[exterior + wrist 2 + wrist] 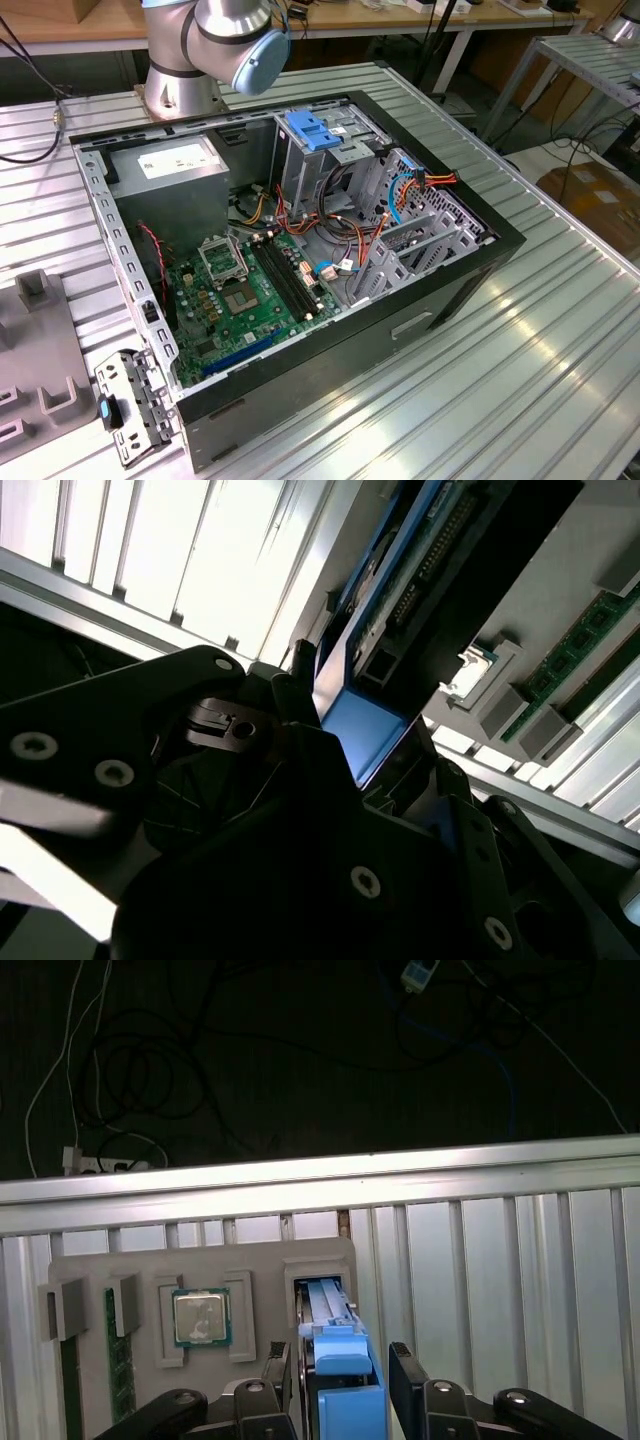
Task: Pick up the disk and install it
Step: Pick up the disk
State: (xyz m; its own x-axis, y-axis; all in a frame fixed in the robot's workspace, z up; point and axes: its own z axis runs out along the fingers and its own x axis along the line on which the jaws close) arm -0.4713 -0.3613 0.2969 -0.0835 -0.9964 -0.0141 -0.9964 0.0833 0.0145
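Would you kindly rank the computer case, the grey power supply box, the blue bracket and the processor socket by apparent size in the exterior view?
Largest: computer case.
Then grey power supply box.
Then blue bracket and processor socket, which look about alike, so I would not rank them.

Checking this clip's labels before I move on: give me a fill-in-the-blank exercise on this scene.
1. In the first wrist view the pincer is nearest to the ___.
2. The disk has ___ plastic rails.
3. It stands in a slot of the ___ tray.
4. In the exterior view the power supply carries a ___ sticker.
Missing words: disk; blue; grey; white.
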